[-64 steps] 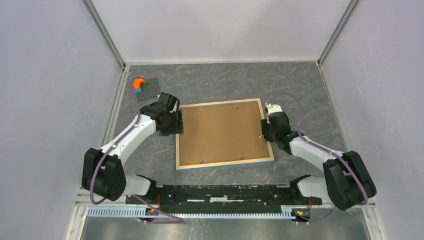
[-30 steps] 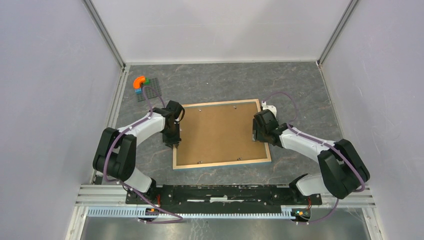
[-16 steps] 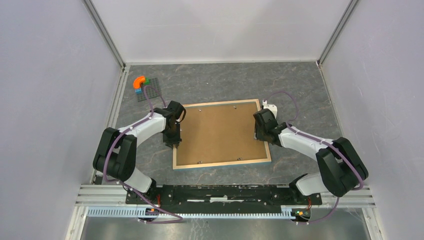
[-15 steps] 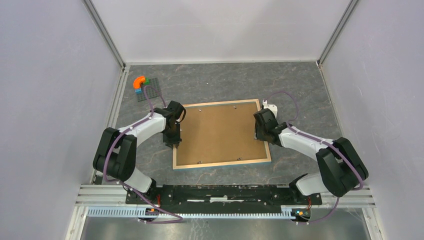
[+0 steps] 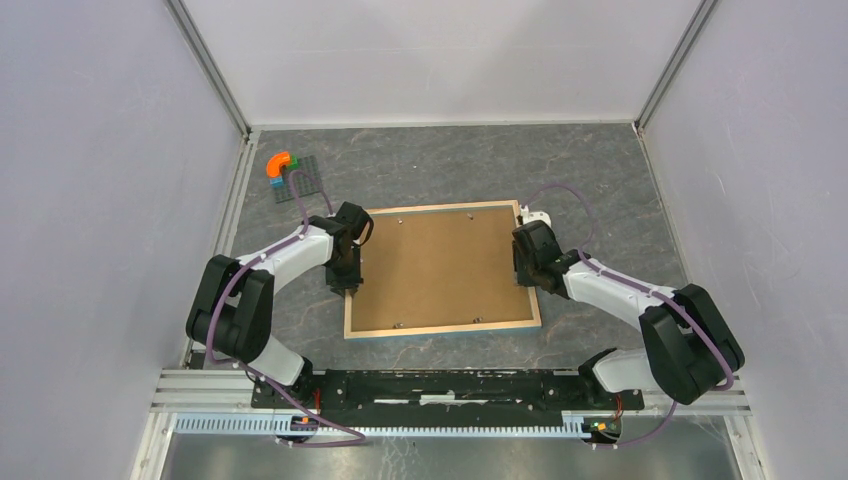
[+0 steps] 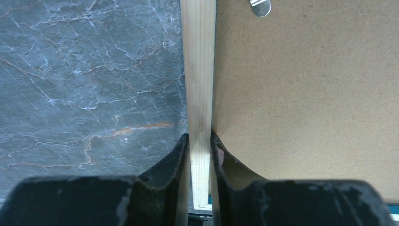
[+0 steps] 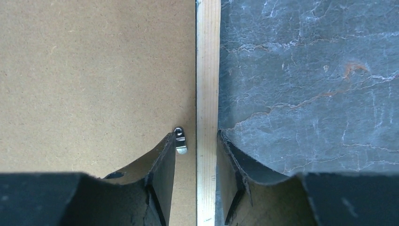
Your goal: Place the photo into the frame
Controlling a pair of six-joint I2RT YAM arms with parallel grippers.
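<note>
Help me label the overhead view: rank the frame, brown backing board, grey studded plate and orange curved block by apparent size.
1. frame
2. brown backing board, only slightly smaller, lying inside the frame's rim
3. grey studded plate
4. orange curved block, sitting at that plate's corner

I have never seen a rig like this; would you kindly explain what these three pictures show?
Two white-and-black robot arms are bolted at the near edge of the table. The wide picture looks down from above; the two close-ups come from cameras on each wrist. A wooden picture frame lies face down, its brown backing board up; toy bricks sit at the far left. The left gripper pinches the frame's left rail. The right gripper straddles the right rail, fingers open, not gripping.
</note>
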